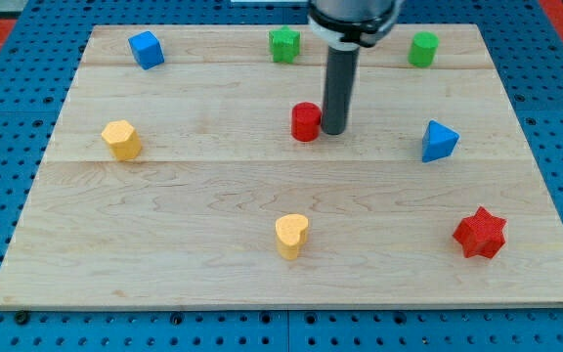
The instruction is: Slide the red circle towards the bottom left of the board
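The red circle (306, 121) stands a little above the middle of the wooden board (213, 196), and every position below is given relative to it. My tip (333, 132) rests on the board at the circle's right side, so close that the two appear to touch (a gap cannot be made out). The rod (338, 88) rises straight up from the tip to the dark arm housing (352, 20) at the view's top. The arm carries no hand or jaws, so there is nothing to open, close or hold; only the rod's end meets the work.

Nearest the circle otherwise, the green block (283, 44) of irregular outline sits above it and slightly to the left, near the board's top edge. The yellow heart (291, 236) lies well below the circle, almost directly beneath it. The blue triangular block (439, 141) stands to the circle's right, beyond the rod and slightly lower. The green cylinder (422, 49) is up and to the right of the circle, at the same height as the other green block. The yellow block (121, 140), roughly hexagonal, lies far to the circle's left and slightly lower. The blue cube (146, 49) sits up and to the far left of the circle. The red star (480, 233) is farthest off, down and to the right. The board lies on a blue perforated table (8, 59) extending on all sides.
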Robot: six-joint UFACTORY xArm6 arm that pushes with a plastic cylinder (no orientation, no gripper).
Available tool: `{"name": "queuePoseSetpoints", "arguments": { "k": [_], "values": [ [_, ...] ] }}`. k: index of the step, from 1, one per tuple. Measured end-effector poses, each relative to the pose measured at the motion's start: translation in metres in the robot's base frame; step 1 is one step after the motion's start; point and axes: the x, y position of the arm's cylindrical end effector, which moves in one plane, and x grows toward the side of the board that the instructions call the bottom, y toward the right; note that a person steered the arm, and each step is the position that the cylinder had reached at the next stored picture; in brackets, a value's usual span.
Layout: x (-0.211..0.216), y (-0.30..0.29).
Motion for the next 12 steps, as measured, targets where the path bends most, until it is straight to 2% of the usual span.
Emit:
{"name": "queuePoseSetpoints", "arguments": {
  "k": [2, 3, 4, 5, 6, 7, 8, 9, 10, 12],
  "values": [
    [-0.034, -0.03],
    [-0.027, -0.101],
    [-0.006, -0.141],
    [-0.054, -0.129],
    [-0.032, -0.186],
    [-0.002, -0.2],
    [0.059, -0.206],
    [0.07, -0.202],
    [0.105, -0.202],
    [0.134, -0.171]
  ]
}}
